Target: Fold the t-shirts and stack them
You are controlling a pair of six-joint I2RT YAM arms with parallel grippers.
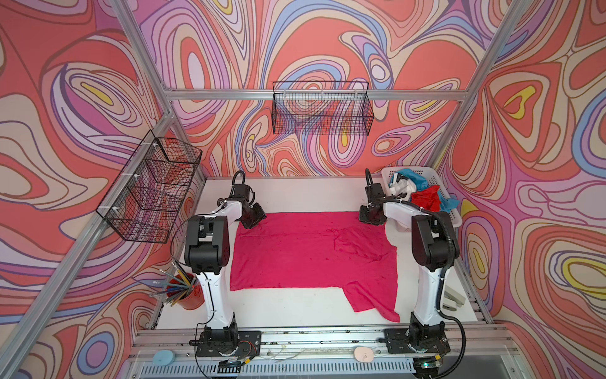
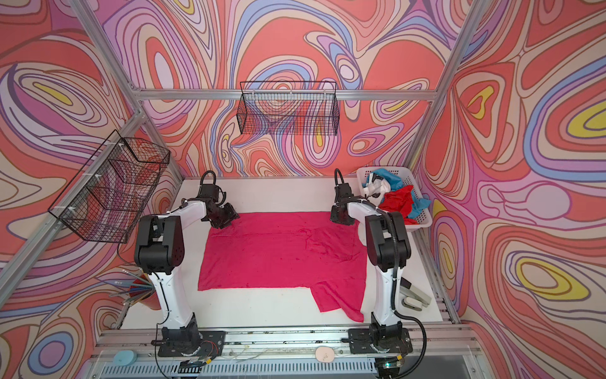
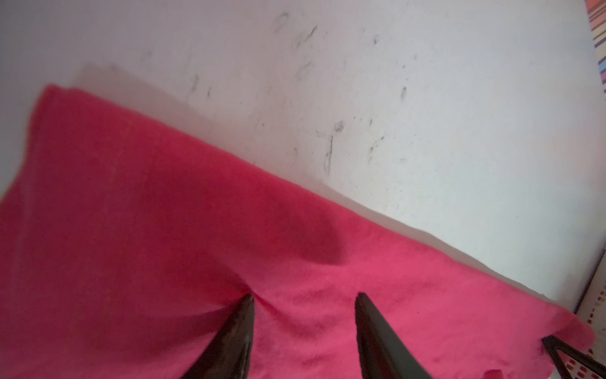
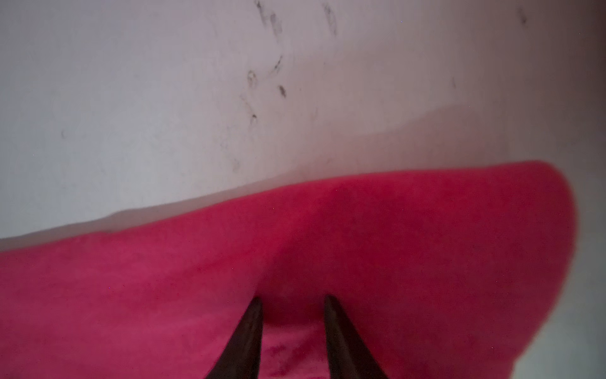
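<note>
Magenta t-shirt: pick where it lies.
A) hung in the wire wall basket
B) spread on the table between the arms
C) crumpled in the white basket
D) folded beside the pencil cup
B: the magenta t-shirt lies spread open on the white table, while the white slotted basket holds only the other shirts.

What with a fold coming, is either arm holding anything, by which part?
Left gripper: nothing; jaws open over the magenta t-shirt, far corner. Right gripper: cloth bunches between its jaws; hold unclear.
</note>
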